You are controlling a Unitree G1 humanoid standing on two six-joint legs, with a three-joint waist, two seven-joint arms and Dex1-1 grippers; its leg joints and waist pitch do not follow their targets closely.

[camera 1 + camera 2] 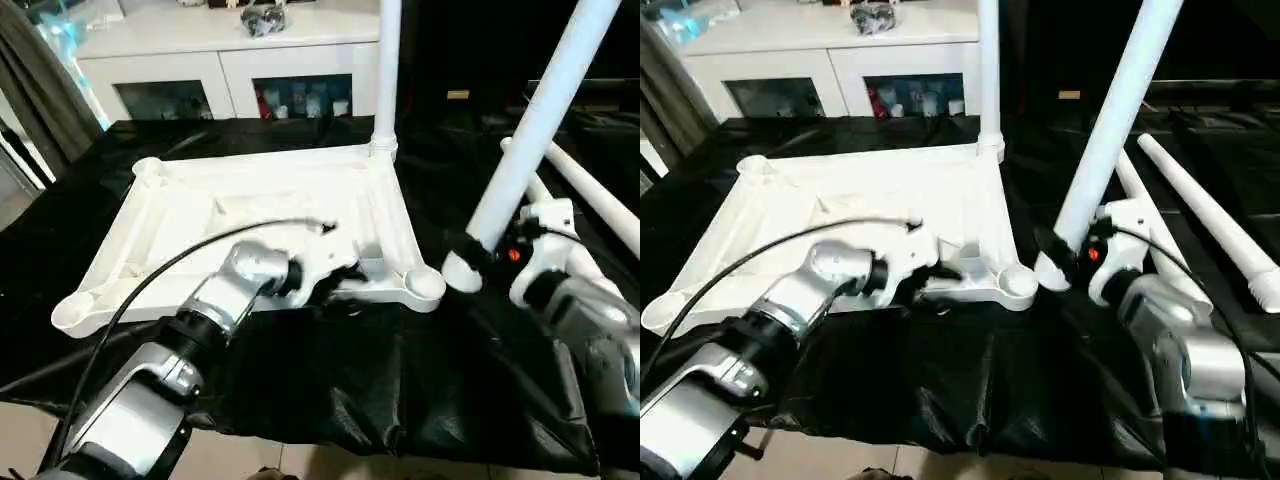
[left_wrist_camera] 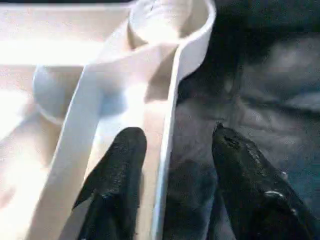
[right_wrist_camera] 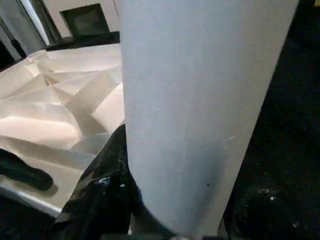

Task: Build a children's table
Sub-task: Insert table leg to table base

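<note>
The children's table's white tabletop lies ribbed side up on the black-covered work table. One white leg stands upright in the tabletop's far right corner socket. My right gripper is shut on a second leg, which is tilted. That leg's lower end hangs just right of the near right corner socket. My left gripper is open at the tabletop's near rim. One of its fingers is inside the rim and the other is outside over the black cloth.
Two more white legs lie on the black cloth at the right. A white glass-door cabinet stands behind the work table. The table's front edge runs close below my forearms.
</note>
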